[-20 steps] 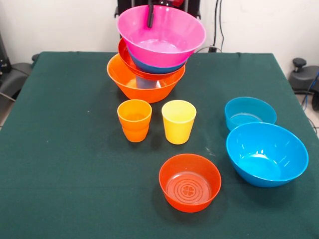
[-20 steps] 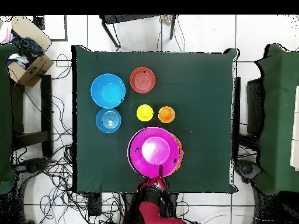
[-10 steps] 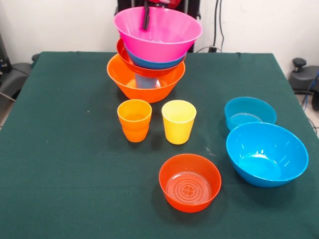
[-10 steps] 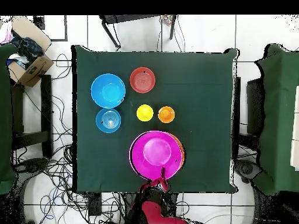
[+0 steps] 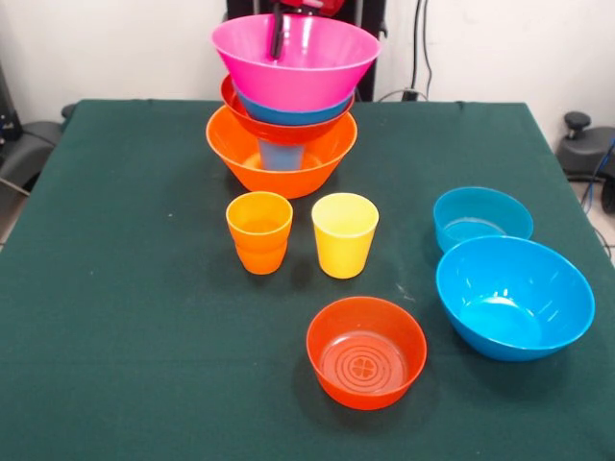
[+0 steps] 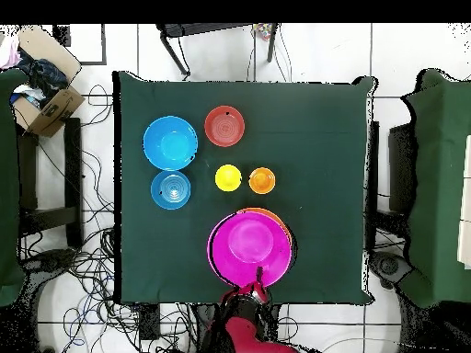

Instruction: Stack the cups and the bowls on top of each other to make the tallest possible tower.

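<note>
**Pink bowl on top of the tower, open hand at its rim**

My hand (image 5: pixel 280 21) is open at the far rim of the big pink bowl (image 5: pixel 296 60), one dark finger (image 5: pixel 277 36) reaching down inside the wall; the other one sits behind the rim, hidden. In the overhead view my hand (image 6: pixel 257 280) sits at the bowl's edge nearest my base. So: not grasping the pink bowl, hand open at its rim.

The pink bowl sits atop the tower (image 5: pixel 283 125): big orange bowl (image 5: pixel 246 154) as base on the worktop (image 5: pixel 125 288), a pale blue cup (image 5: pixel 277 154) seen through its wall, then a red-orange bowl (image 5: pixel 252 120), a blue bowl (image 5: pixel 288 113), pink on top. Pink is resting on the blue one.

Versus a second ago: pink bowl is at about the same height in the front view and shifted a bit to the picture's left; it was tilted, now close to level. From above it has slid toward my base and covers nearly all of the orange base bowl. The blue and red-orange bowls beneath it shifted too.

Loose on the worktop: orange cup (image 5: pixel 259 231) and yellow cup (image 5: pixel 344 233) side by side just in front of the tower, upright, apart. Red-orange bowl (image 5: pixel 366 351) nearer the camera. Small blue bowl (image 5: pixel 481 218) and larger blue bowl (image 5: pixel 514 296) at picture right, nearly touching. All well clear of my hand.
</note>
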